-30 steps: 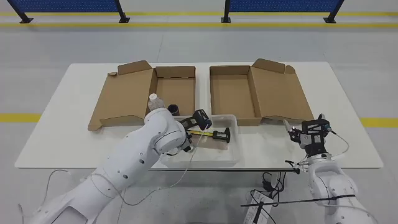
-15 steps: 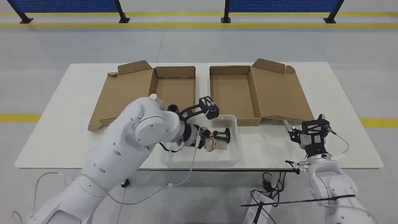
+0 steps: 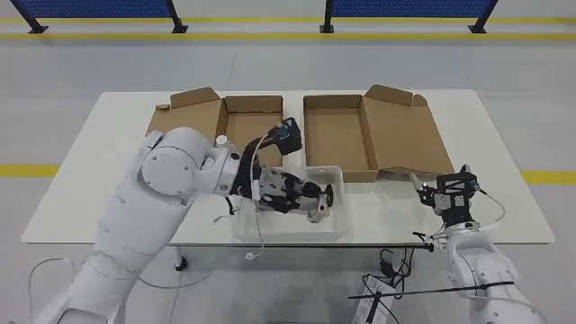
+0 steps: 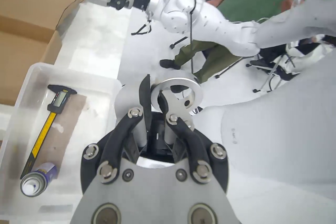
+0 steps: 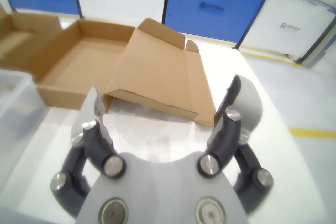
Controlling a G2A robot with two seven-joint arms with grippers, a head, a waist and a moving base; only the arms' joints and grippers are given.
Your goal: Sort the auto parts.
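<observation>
My left gripper (image 4: 155, 96) is shut on the rim of a silver metal ring (image 4: 194, 91), one finger inside it and one outside. In the top view this gripper (image 3: 310, 205) hangs over the clear plastic bin (image 3: 335, 225) at the table's front middle. A digital caliper (image 4: 50, 120) with a yellow scale and a blue spray can (image 4: 36, 179) lie in the bin (image 4: 29, 72). My right gripper (image 5: 164, 93) stands open with nothing in it, well above the table's front right (image 3: 441, 189).
Two open cardboard boxes stand behind the bin: the left box (image 3: 252, 130) and the right box (image 3: 337, 139), each with its lid folded outward. The right box (image 5: 86, 57) has nothing in it. A person in green stands beyond the table's front edge.
My left arm has swung its elbow to the left and turned its wrist, with the gripper staying over the bin. The right arm has not moved.
</observation>
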